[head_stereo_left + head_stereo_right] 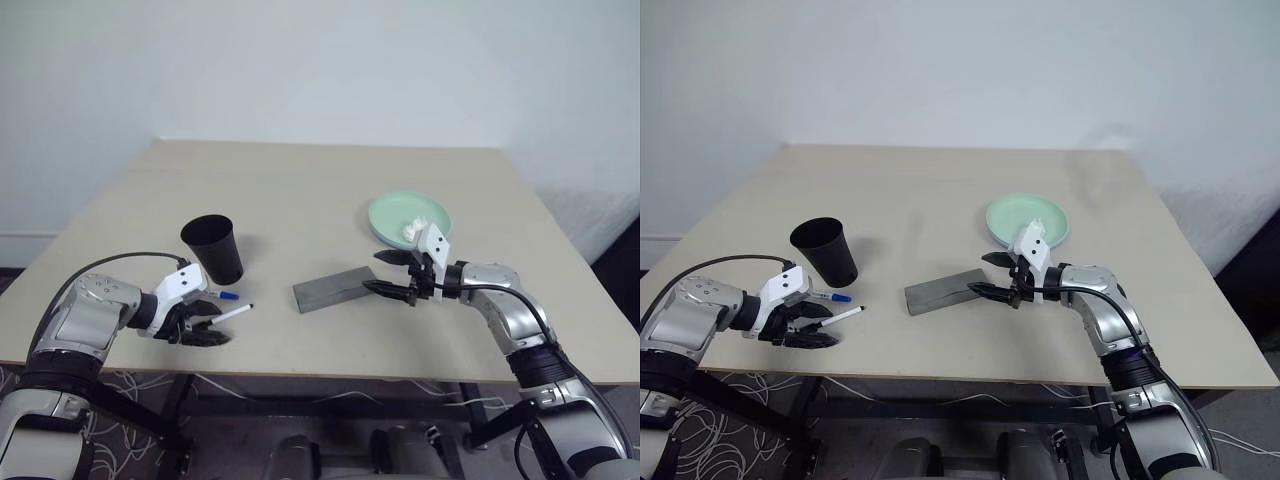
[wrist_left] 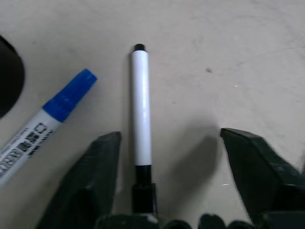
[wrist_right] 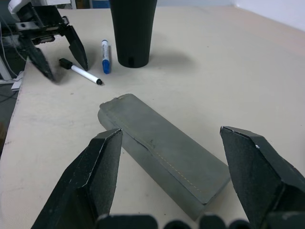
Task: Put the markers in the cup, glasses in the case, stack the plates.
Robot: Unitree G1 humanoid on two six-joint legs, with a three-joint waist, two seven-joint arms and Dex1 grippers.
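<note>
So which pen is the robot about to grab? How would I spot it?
Find the black cup near the table's front left edge. Two white markers lie just in front of it. The one you want is the black-capped marker, lying between the open fingers of the left gripper; its neighbour, the blue-capped marker, lies closer to the cup, outside the fingers.

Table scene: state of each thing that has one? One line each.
cup: upright on the table, no marker in it.
black-capped marker: lying flat, between the left gripper's open fingers.
blue-capped marker: lying flat beside it, by the cup.
case: closed, flat on the table.
green plate: on the table, white wad on it.
left gripper: open, straddling the black-capped marker.
right gripper: open, empty, facing the case.
</note>
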